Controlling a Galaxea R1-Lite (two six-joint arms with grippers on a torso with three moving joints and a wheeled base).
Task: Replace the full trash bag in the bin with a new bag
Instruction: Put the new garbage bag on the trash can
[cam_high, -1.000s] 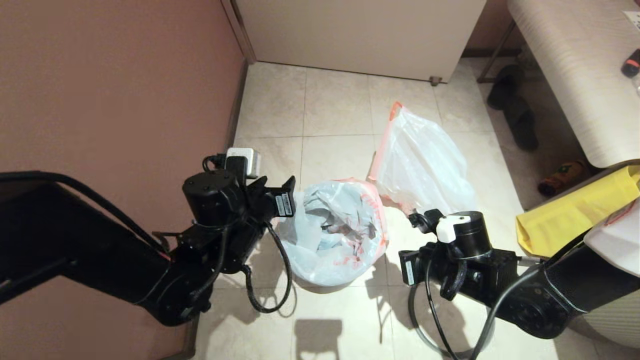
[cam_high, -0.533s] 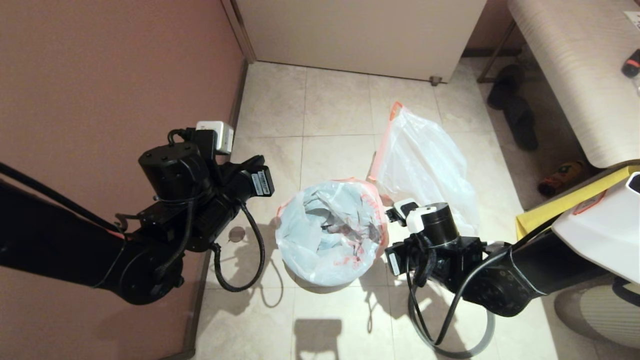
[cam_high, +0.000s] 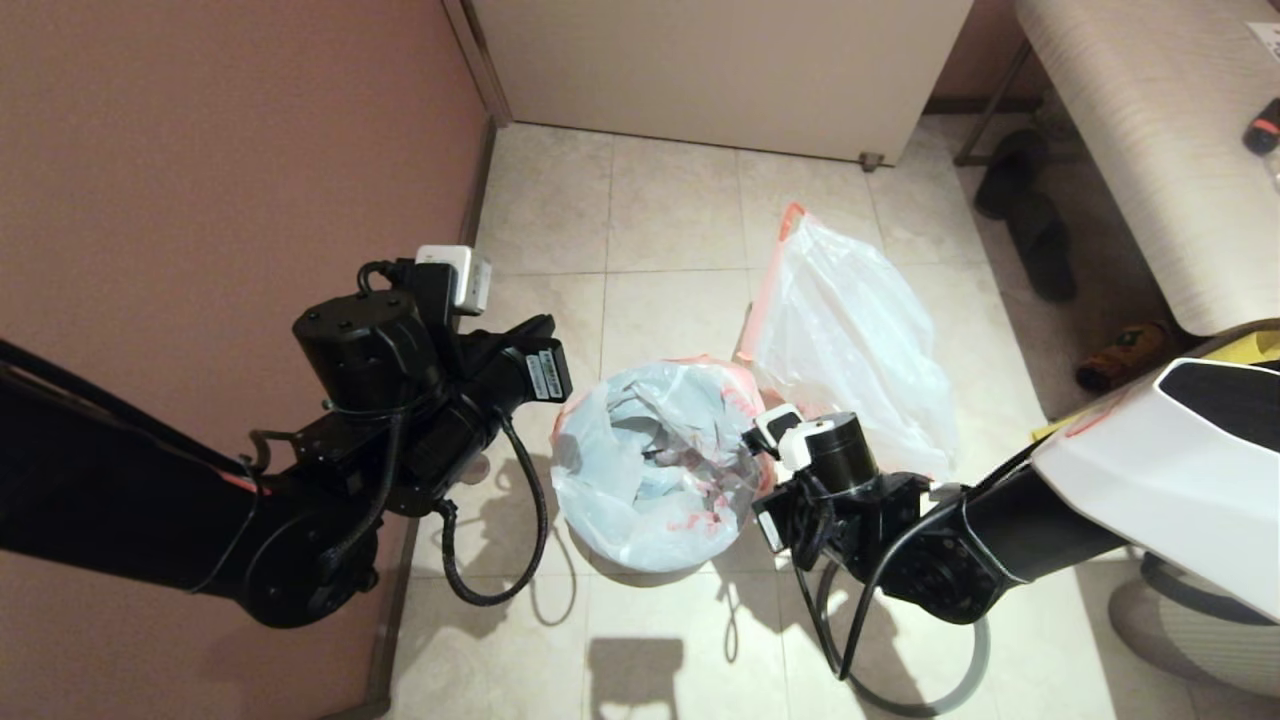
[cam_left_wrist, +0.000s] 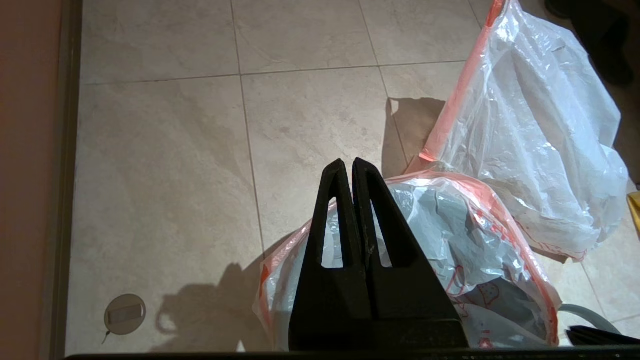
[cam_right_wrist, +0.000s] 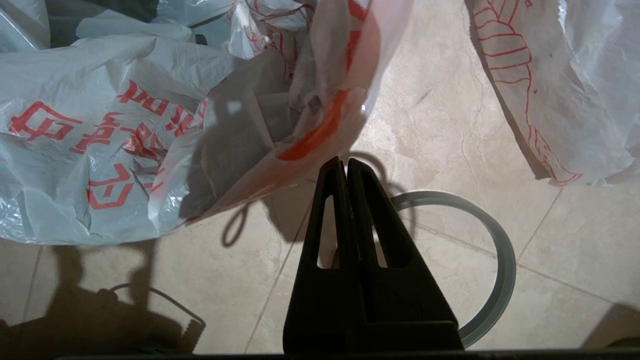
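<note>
Jaws of both grippers, left gripper (cam_left_wrist: 352, 167) and right gripper (cam_right_wrist: 345, 165), pressed closed, empty, flanking new bag (cam_high: 655, 465) at frame centre; should part before pinching hem.

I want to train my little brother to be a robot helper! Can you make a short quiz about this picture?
1. True or false: the grey hoop sits on the bin.
2. Where is the loose bag? A) on the floor beyond the bin B) hanging on the wall C) on the bench
3. Fill in: the left gripper and the right gripper both have their fingers ____.
Key: 1 false, it lies on the floor by the right gripper. 2 A. 3 shut.
</note>
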